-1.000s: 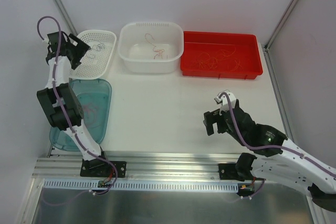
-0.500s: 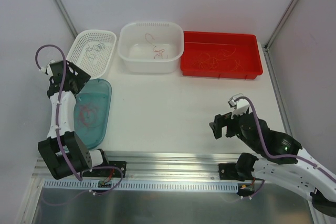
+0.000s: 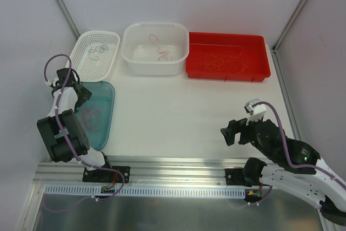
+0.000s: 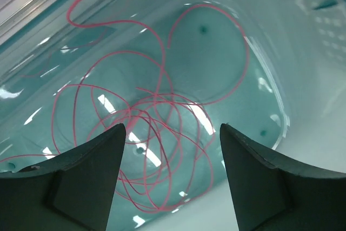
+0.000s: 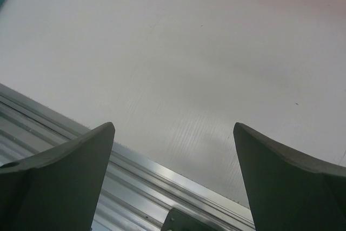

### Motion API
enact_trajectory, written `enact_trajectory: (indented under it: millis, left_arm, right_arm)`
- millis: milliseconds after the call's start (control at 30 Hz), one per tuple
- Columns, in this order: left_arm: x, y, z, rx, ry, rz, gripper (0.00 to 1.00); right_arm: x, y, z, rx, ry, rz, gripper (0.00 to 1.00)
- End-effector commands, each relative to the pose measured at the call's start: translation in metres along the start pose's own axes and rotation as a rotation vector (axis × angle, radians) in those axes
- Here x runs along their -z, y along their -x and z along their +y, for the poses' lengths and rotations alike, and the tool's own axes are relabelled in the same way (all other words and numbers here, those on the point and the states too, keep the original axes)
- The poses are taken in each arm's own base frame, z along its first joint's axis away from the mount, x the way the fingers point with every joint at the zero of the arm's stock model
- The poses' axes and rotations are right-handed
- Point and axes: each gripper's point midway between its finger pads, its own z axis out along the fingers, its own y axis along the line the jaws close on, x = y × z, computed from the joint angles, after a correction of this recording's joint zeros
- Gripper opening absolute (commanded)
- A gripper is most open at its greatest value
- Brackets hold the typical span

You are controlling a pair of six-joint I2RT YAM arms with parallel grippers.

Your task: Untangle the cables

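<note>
A tangle of thin pink cables (image 4: pixel 141 113) lies in curly loops on the floor of the teal tray (image 4: pixel 227 20), seen too in the top view as cables (image 3: pixel 90 116) in the teal tray (image 3: pixel 106 113). My left gripper (image 4: pixel 173 133) hovers above that tangle, open, with nothing between its fingers (image 4: pixel 81 179); from above the left gripper (image 3: pixel 77 91) is over the tray's far end. More cables lie in the white tub (image 3: pixel 162 53), the red tray (image 3: pixel 221 60) and the white basket (image 3: pixel 98 50). My right gripper (image 3: pixel 238 132) stands open over bare table, also open in the wrist view (image 5: pixel 173 128).
The white basket (image 3: pixel 111 60), white tub (image 3: pixel 155 66) and red tray (image 3: pixel 227 74) stand in a row at the back. An aluminium rail (image 5: pixel 135 177) runs along the near table edge under my right gripper. Frame posts (image 3: pixel 59 4) rise at the back corners.
My left arm has drawn back from the white basket and folded down over the teal tray. My right arm has pulled back to the right, toward the near edge.
</note>
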Motion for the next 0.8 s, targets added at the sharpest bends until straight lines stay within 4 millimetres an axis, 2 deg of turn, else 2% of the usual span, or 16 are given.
enact_trajectory:
  millis: [0,267,400,533,567,633,667,767]
  left_arm:
    - [-0.013,0.002,0.016,-0.014,0.067,0.031,0.71]
    - [-0.035,-0.014,0.016,-0.024,0.064,0.132,0.68]
    - [-0.042,-0.024,0.009,-0.031,0.032,0.188,0.6]
    - [-0.045,-0.034,0.005,-0.035,0.015,0.236,0.45]
    - [-0.045,-0.035,0.004,-0.036,0.014,0.24,0.37]
    - [-0.045,-0.038,0.005,-0.038,0.02,0.252,0.29]
    - [-0.044,-0.039,0.004,-0.042,0.019,0.255,0.21]
    - [-0.041,-0.041,0.0,-0.051,0.014,0.262,0.12]
  right_arm:
    - [0.008,0.011,0.002,-0.042,0.011,-0.023,0.97]
    - [0.003,0.008,0.008,-0.021,0.02,0.013,0.97]
    - [-0.001,0.006,0.012,-0.02,0.032,0.024,0.97]
    - [-0.002,0.006,0.013,-0.021,0.033,0.023,0.97]
    - [-0.002,0.006,0.012,-0.022,0.027,0.021,0.97]
    - [-0.002,0.007,0.012,-0.021,0.028,0.019,0.97]
    - [-0.002,0.007,0.012,-0.022,0.027,0.017,0.97]
    - [-0.002,0.008,0.012,-0.024,0.026,0.015,0.97]
